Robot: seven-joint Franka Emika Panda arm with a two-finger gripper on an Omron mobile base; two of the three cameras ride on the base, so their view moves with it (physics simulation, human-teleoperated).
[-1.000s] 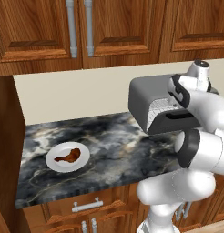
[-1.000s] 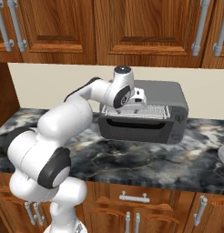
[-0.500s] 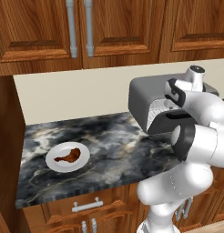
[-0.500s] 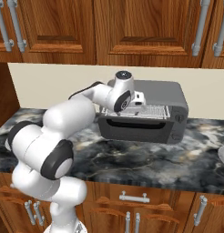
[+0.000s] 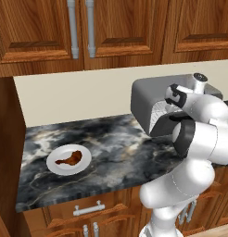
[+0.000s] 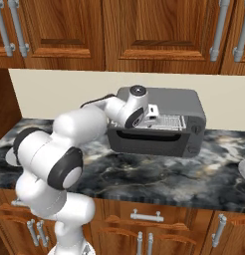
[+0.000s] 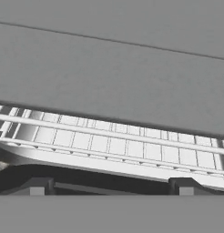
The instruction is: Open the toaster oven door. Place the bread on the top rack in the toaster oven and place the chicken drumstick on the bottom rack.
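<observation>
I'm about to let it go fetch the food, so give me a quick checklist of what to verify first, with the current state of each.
1. Toaster oven door dropped open: not yet, only partly open.
2. Rack bare and reachable: ok in the hand view; which rack it is, cannot tell.
3. Gripper open and holding nothing: ok.
4. Chicken drumstick lying on the plate: ok.
5. Bread located: cannot tell.

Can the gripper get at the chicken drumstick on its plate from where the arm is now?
Probably yes: the drumstick lies uncovered on the plate with bare counter between, though the open gripper sits up at the toaster oven.
</observation>
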